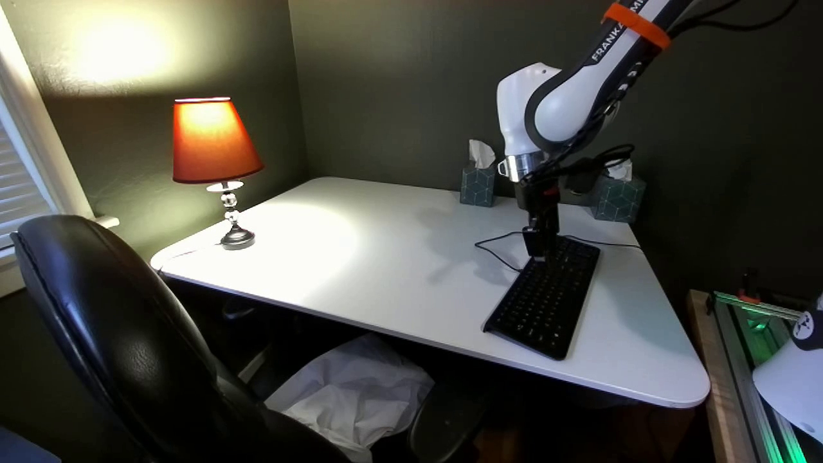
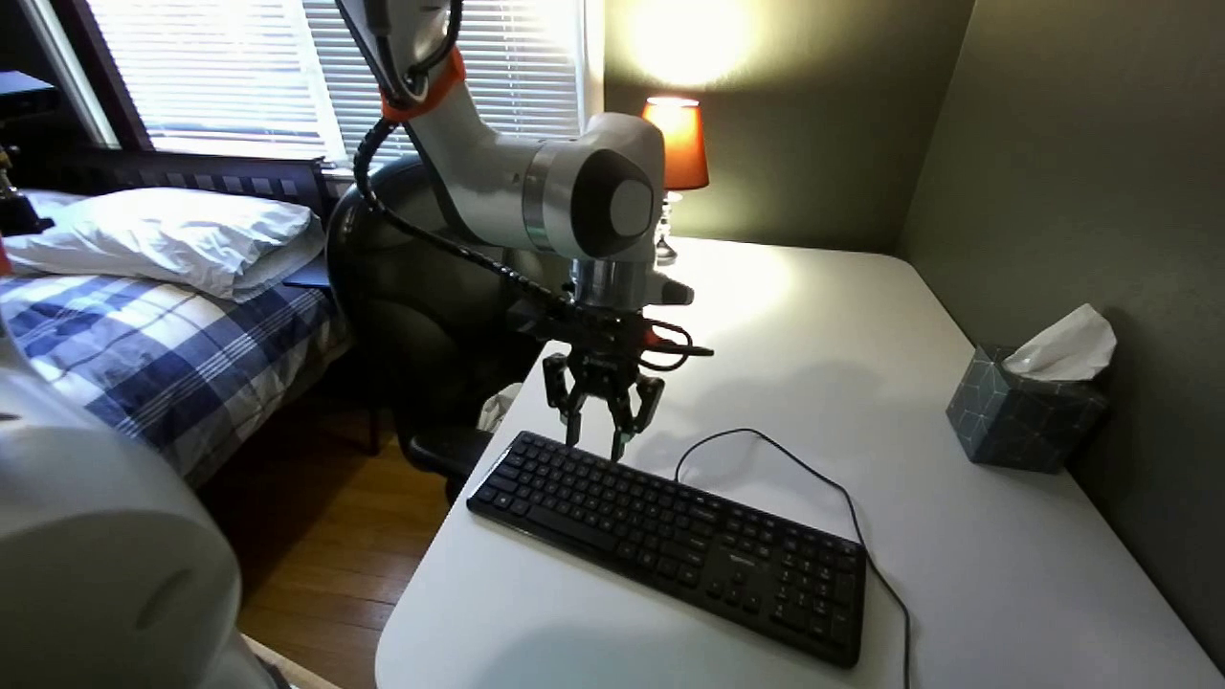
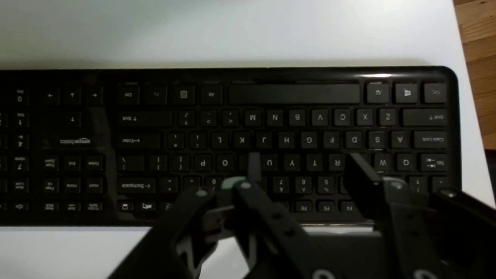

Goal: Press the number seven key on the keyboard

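The black keyboard lies flat on the white table. It also shows in an exterior view and fills much of the wrist view, where its letters stand upside down. The number seven key of the top row is visible between my two fingers. A second seven key shows on the number pad at the left edge. My gripper is open and empty, over the keyboard's far long edge, also seen in both exterior views. One finger hides the keys around I and 8. The fingertips do not touch any keys.
A thin black cable curves over the table behind the keyboard. Tissue boxes stand by the wall. A lamp stands at the table's far end. A black chair is at the table's edge.
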Controlling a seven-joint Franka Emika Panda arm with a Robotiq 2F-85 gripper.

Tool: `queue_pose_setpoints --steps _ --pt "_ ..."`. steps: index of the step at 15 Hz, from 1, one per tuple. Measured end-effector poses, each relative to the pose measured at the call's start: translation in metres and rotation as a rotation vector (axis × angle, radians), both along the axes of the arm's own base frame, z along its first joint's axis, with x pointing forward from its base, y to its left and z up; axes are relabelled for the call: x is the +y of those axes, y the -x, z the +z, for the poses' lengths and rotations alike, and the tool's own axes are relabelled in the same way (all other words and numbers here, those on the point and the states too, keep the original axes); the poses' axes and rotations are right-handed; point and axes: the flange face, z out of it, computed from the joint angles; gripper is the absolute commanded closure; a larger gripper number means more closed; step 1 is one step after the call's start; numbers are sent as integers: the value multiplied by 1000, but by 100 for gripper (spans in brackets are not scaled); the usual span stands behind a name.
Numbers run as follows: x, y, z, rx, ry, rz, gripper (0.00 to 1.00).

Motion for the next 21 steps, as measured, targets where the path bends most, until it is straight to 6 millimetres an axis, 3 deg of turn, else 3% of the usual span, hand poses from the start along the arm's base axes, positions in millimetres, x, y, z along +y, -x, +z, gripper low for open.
queue_pose_setpoints --steps 3,4,21 --pt "0 -1 -9 17 -3 2 96" --pt "-1 -2 -11 21 -4 4 99" --pt "-10 -28 -35 44 -11 31 100"
